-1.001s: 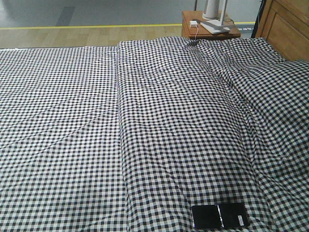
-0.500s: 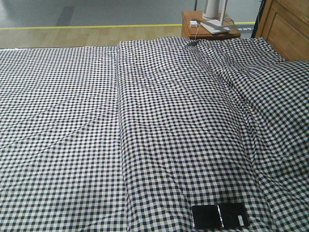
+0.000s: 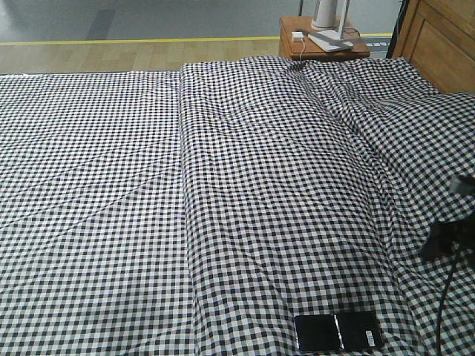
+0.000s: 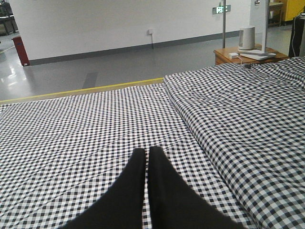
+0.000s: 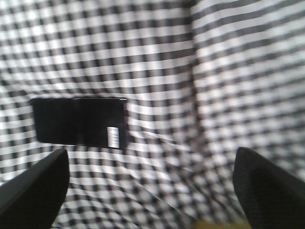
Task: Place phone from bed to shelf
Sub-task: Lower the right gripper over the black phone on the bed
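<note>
The phone (image 3: pixel 339 331), a glossy black slab with a seam across its middle and a white sticker, lies flat on the bed (image 3: pixel 245 185) near the bed's front edge. In the right wrist view the phone (image 5: pixel 80 121) sits upper left, blurred, above the left fingertip. My right gripper (image 5: pixel 152 191) is open over the gingham cloth, with its fingers (image 5: pixel 33 186) wide apart and nothing between them. Part of my right arm (image 3: pixel 449 233) shows at the right edge, right of and above the phone. My left gripper (image 4: pixel 146 157) is shut and empty over the bed's left half. The shelf is out of view.
A small reddish-brown nightstand (image 3: pixel 323 38) with a white appliance (image 3: pixel 330 15) and a charger stands beyond the bed's far corner. The brown headboard (image 3: pixel 438 44) rises at the top right. A raised fold of cloth (image 3: pixel 182 185) runs down the bed. Grey floor lies beyond.
My right arm has come into the front view at the right edge, where nothing showed before. The phone has not moved.
</note>
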Motion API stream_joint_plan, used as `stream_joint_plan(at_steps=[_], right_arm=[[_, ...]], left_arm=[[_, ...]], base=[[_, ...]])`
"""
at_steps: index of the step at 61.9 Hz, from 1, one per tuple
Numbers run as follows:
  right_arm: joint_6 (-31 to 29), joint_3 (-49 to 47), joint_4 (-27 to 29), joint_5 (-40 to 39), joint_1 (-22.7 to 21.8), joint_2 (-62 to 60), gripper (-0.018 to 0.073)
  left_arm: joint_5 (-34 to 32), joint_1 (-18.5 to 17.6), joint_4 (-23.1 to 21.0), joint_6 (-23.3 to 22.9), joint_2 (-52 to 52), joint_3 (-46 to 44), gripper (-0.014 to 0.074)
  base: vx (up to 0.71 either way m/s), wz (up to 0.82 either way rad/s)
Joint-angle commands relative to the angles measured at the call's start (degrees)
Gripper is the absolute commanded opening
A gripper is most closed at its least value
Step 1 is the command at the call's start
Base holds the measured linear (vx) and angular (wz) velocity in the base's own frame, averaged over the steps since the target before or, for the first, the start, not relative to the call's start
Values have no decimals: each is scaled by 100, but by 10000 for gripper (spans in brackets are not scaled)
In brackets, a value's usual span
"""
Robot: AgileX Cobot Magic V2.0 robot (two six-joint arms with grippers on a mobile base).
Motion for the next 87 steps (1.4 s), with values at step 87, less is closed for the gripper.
stream_joint_plan(at_steps=[87], right_arm=[[-3805,-639,3177,948,-33,3043,609]], left_arm=[[-442,-35,-52,-33,-29,-132,1]], base=[[0,0]])
